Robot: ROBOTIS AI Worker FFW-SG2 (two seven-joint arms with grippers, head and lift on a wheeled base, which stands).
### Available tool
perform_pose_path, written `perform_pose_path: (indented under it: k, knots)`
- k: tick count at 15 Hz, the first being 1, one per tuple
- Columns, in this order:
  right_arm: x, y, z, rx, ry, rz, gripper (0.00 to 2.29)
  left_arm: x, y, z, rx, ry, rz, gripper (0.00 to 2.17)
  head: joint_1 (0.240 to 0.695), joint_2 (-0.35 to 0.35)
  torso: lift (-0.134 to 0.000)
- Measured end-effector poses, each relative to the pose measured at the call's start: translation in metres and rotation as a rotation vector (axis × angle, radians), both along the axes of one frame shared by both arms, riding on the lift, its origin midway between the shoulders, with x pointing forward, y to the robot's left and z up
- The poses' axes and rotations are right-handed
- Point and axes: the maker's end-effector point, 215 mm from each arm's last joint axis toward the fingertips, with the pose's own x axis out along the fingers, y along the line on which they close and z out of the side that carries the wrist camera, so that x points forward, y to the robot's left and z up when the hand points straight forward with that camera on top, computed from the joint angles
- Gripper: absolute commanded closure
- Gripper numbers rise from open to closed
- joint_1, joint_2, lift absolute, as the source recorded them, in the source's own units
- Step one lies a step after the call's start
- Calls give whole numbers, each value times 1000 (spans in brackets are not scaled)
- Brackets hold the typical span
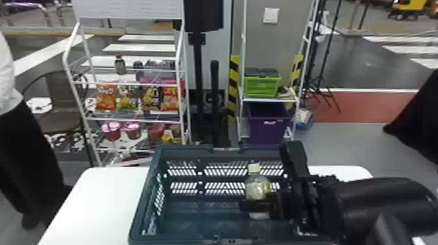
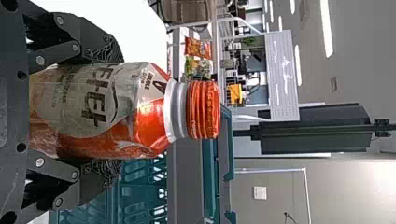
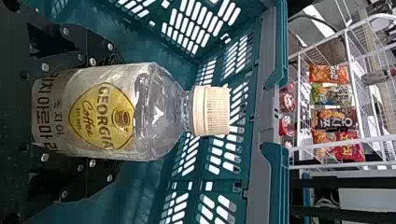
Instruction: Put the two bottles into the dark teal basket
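In the head view my right gripper [image 1: 260, 206] reaches over the right wall of the dark teal basket [image 1: 153, 182], holding a clear bottle [image 1: 257, 187] upright inside it. The right wrist view has this beige-capped bottle [image 3: 154, 112] between the fingers of my right gripper [image 3: 105, 112], both pressed to its sides; its base is hidden. My left gripper [image 2: 105, 112] is closed around an orange-capped bottle [image 2: 144, 112] in the left wrist view. Part of the basket [image 2: 140, 196] lies beyond that bottle, which appears to be outside it.
The basket stands on a white table [image 1: 97, 198]. Behind it are a white rack with snack bags [image 1: 151, 97] and a second rack holding a green crate [image 1: 262, 86] and a purple bin [image 1: 269, 122]. A person stands at the far left.
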Motion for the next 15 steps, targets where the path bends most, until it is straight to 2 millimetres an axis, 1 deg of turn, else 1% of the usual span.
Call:
perform_pose_path:
  k: [1,2,3,7,9,11,13,15]
  knots:
    - [-3,1,-1,4,15,2,1153,0,0,0,0,0,0,2148,499,0,0]
    - [-6,2,-4,7,32,3,272,0,0,0,0,0,0,2148,499,0,0]
    - [-9,2,-4,10,41,3,-2,0,0,0,0,1,0,2148,499,0,0]
    - [-13,2,-2,15,42,1,16,1,0,1,0,-1,0,2148,499,0,0]
    - [-11,3,9,33,14,7,16,1,0,1,-1,-2,-1,2148,499,0,0]
    - [-7,4,32,62,-50,18,16,1,0,1,0,-1,0,2148,499,0,0]
    - [-4,4,59,70,-168,27,16,0,1,0,0,1,1,2148,499,0,0]
    - [-9,11,85,89,-298,56,16,-1,1,0,1,2,1,2148,499,0,0]
